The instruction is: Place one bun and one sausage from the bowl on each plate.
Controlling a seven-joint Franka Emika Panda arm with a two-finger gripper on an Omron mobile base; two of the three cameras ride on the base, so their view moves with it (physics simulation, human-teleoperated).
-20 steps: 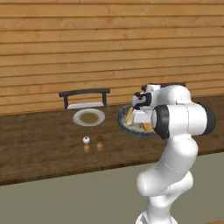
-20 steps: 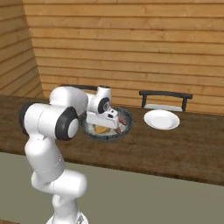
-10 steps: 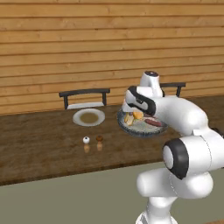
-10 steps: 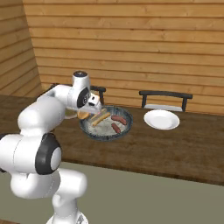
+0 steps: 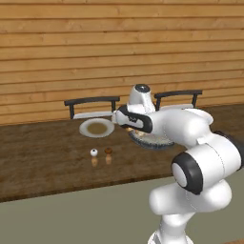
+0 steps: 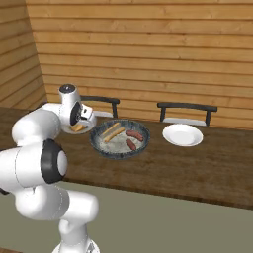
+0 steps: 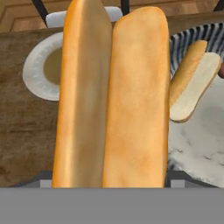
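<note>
**Bun in gripper, between bowl and left plate**

Gripper (image 6: 79,126) is clamped on a bun (image 7: 114,98); jaws stand wide around it. In hand view the bun looks like a long split hot-dog roll, two golden-tan halves side by side with a dark seam down the middle, left half paler and shinier, right half deeper golden-orange and matte. In right base view the bun (image 6: 77,127) shows as a small tan block under the hand, just left of the bowl (image 6: 120,140).

Bowl is dark grey, round, shallow, with a pale speckled inside and a ribbed rim (image 7: 205,33). Inside it: a second bun (image 6: 114,132), split, long, lying diagonal; in hand view the same second bun (image 7: 194,81) has one tan crust side and one cream cut side. Two sausages (image 6: 132,139) lie right of it, reddish brown, short, close together.

Left plate (image 5: 96,127) is white with a tan centre, just beside the bowl, bare; hand view shows it (image 7: 37,68) behind the held bun. Right plate (image 6: 182,135) is white, well apart from the gripper on the bowl's other side, bare.

Two small shakers (image 5: 101,156) stand on the dark wood table (image 5: 43,157), in front of the left plate. Two dark chairs (image 6: 187,111) sit behind the table against a wood plank wall (image 5: 95,52).
</note>
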